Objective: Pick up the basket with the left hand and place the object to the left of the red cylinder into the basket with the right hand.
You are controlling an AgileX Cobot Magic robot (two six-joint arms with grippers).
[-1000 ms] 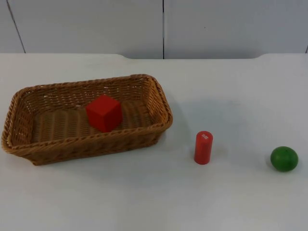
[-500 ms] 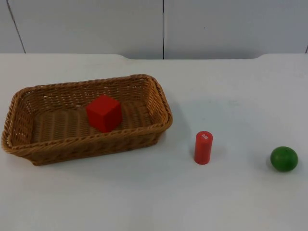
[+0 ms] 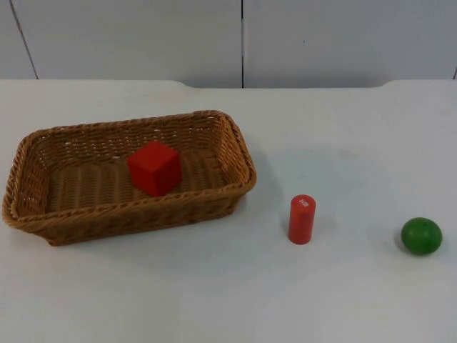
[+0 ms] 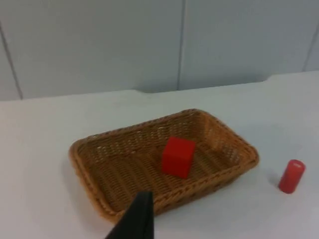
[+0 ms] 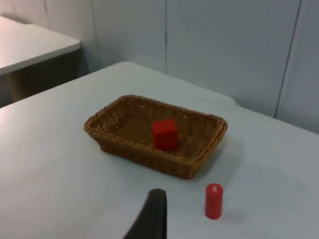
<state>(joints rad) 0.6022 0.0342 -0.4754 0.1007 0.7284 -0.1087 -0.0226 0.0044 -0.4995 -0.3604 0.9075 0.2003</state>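
Note:
A woven brown basket (image 3: 128,209) rests on the white table at the left, with a red cube (image 3: 154,168) lying inside it. The red cylinder (image 3: 302,219) stands upright to the right of the basket, apart from it. In the left wrist view the left gripper (image 4: 137,219) hangs back from the basket (image 4: 134,130), well off its near rim; the cube (image 4: 178,157) and cylinder (image 4: 291,176) lie beyond. The right gripper (image 5: 152,216) hovers away from the table, with the basket (image 5: 144,154), cube (image 5: 164,134) and cylinder (image 5: 214,201) ahead of it. Neither gripper touches anything.
A green ball (image 3: 421,236) sits at the far right of the table. The grey partition wall (image 3: 243,39) closes off the back edge. Another white table (image 5: 30,45) stands beyond the work table in the right wrist view.

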